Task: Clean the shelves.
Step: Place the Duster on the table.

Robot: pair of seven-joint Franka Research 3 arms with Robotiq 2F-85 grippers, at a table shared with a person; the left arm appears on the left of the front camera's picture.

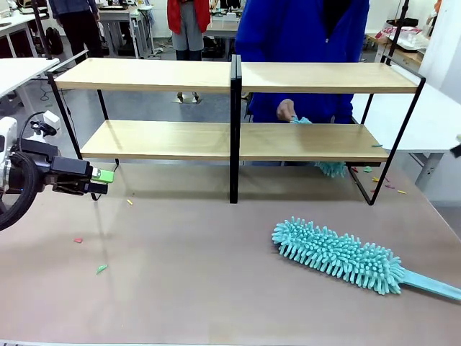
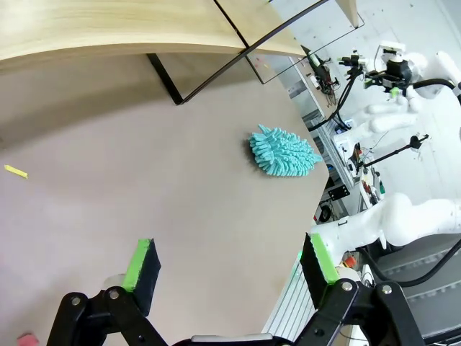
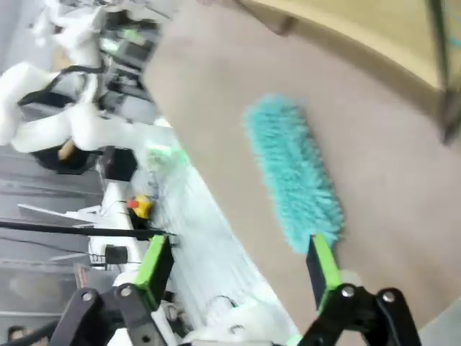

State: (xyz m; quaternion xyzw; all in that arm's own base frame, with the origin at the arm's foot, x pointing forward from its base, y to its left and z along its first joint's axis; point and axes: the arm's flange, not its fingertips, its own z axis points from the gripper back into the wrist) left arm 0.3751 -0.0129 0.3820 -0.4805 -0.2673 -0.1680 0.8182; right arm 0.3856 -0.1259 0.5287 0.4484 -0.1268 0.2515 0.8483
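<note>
Fingers (image 2: 146, 268) of both grippers spread wide, holding nothing. Duster (image 1: 337, 255) lies on table (image 1: 202, 267); scraps remain by shelves (image 1: 234, 140). Cleaning unfinished.

A grey-brown counter (image 1: 202, 274) fills the lower frame. Across its upper part stand the shelves (image 1: 234, 140), four light-wood boards in a thin black frame. At lower right lies a teal fluffy duster (image 1: 337, 254), its handle running off the right edge. Small coloured scraps (image 1: 101, 269) lie at lower left, with more near the rack's right foot.
</note>
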